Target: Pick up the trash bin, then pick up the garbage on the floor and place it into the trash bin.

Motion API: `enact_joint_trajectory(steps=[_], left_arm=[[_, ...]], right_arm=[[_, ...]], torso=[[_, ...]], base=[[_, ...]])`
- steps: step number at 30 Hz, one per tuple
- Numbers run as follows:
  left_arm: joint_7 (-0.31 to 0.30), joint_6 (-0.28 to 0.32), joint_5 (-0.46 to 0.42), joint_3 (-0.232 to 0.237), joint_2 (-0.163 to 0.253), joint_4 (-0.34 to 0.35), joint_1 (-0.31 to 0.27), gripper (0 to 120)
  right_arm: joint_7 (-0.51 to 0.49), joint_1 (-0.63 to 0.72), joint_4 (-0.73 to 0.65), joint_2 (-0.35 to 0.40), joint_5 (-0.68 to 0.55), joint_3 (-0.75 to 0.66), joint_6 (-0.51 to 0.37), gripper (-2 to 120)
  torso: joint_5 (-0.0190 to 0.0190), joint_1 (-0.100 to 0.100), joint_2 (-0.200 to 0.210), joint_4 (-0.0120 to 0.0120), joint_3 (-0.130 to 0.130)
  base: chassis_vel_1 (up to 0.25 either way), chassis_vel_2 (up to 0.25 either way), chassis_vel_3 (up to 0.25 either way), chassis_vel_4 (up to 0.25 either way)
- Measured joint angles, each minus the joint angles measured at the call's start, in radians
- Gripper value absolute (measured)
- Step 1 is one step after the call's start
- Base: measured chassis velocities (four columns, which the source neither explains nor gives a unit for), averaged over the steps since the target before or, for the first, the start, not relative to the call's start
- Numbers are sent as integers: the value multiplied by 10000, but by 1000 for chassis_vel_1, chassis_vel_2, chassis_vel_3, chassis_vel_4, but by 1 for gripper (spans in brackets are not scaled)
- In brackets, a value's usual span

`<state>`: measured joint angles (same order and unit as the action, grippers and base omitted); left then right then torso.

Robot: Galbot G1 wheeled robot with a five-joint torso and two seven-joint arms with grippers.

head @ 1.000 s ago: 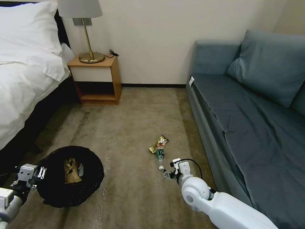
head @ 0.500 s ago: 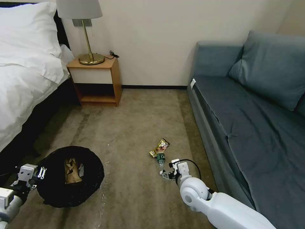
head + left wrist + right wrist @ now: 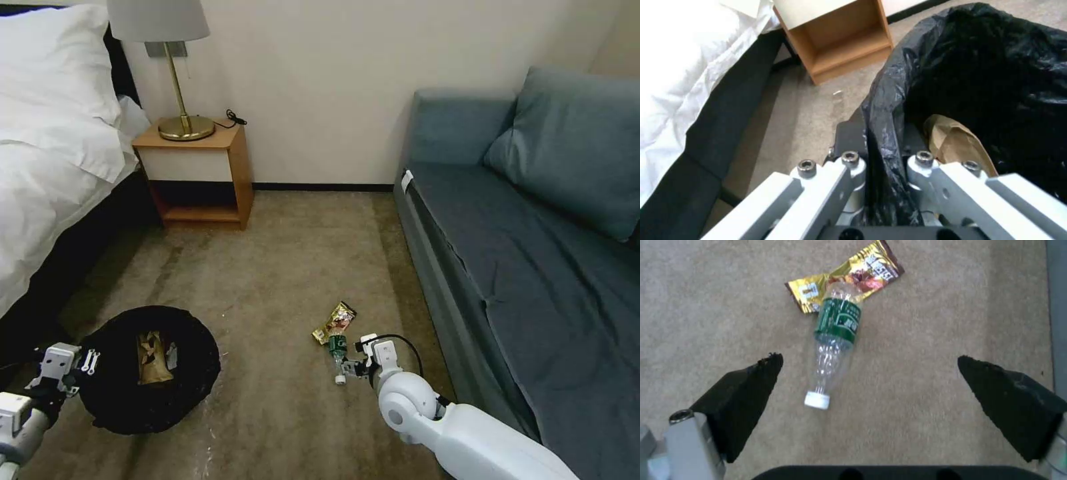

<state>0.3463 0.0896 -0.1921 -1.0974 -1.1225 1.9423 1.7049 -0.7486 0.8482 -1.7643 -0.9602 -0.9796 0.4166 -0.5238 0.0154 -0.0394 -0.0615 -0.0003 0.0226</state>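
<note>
In trash bin (image 3: pixel 200 373): crumpled brown paper bag (image 3: pixel 152 360).

Bottle (image 3: pixel 834 340) between spread end-effector fingers (image 3: pixel 746 396)

A bed (image 3: pixel 47 173) with white bedding and a white pillow (image 3: pixel 53 73) is occupying the left side of the room. A wooden nightstand (image 3: pixel 197 175) is standing beside it against the wall, bearing a brass lamp (image 3: pixel 170 67). A grey-blue sofa (image 3: pixel 533 267) with a cushion (image 3: pixel 573 147) is lining the right side. Beige carpet (image 3: pixel 287 267) is covering the floor between them.
</note>
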Motion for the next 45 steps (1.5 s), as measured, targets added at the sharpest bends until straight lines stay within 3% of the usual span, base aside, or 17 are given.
enact_joint_trajectory(steps=[28, 45], left_arm=[[106, -133, 68, -44, -81, -34, 107, 6], [141, -218, 52, -47, -67, -291, -1, 6]], right_arm=[[-74, 114, 151, -136, 156, 106, -52, 100], [-98, -586, 421, -496, -187, 891, -214, 100]], torso=[[-1, 0, -1, 0, 0], [0, 0, 0, 0, 0]], base=[[-84, 84, 88, -83], [-62, 51, 51, -57]])
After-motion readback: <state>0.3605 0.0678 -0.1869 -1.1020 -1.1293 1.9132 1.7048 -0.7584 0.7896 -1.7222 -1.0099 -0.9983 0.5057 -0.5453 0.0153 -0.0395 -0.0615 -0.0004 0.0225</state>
